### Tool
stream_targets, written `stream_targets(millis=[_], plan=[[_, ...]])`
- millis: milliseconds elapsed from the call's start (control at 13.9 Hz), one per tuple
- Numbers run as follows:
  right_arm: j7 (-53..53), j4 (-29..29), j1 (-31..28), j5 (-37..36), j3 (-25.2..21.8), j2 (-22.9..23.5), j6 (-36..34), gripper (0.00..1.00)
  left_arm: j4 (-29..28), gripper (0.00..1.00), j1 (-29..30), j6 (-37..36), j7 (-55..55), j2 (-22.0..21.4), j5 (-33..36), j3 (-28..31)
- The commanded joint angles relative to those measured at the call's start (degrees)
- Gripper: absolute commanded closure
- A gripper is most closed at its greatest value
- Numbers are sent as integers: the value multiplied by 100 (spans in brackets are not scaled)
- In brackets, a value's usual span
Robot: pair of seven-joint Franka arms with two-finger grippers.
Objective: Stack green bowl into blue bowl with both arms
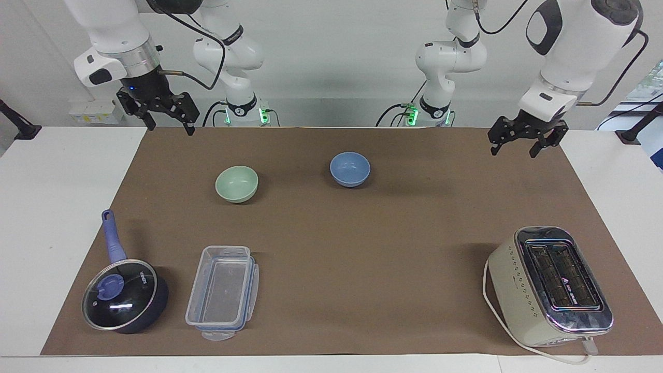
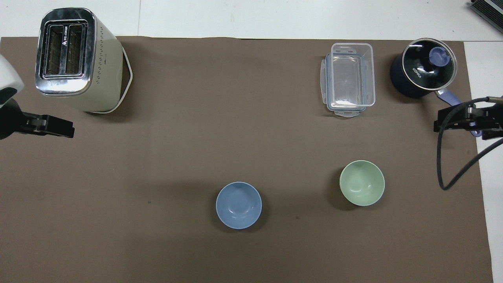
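"KONKA" shows in white on the glass lid (image 2: 427,63) of the pot (image 2: 404,84). The toaster (image 1: 549,287) carries a small logo between its slots, too small to read.

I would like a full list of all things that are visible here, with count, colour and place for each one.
green bowl: 1, pale mint green, on the mat toward the right arm's end, upright.
blue bowl: 1, periwinkle blue, beside the green bowl, apart from it.
pot: 1, dark with glass lid and blue handle, farther from the robots than the green bowl.
container: 1, clear plastic, beside the pot.
toaster: 1, cream and chrome, toward the left arm's end.
mat: 1, brown, on the white table.
left gripper: 1, black, open, raised over the mat's edge.
right gripper: 1, black, open, raised over the mat's edge.
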Motion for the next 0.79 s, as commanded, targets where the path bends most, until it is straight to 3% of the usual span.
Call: stream_targets(millis=[0, 721], plan=[[-154, -134, -65, 98, 15, -109, 36, 0, 667, 0, 28, -499, -30, 218, 83, -52], [-154, -125, -65, 107, 6, -109, 36, 0, 563, 0, 195, -588, -93, 87, 83, -25]])
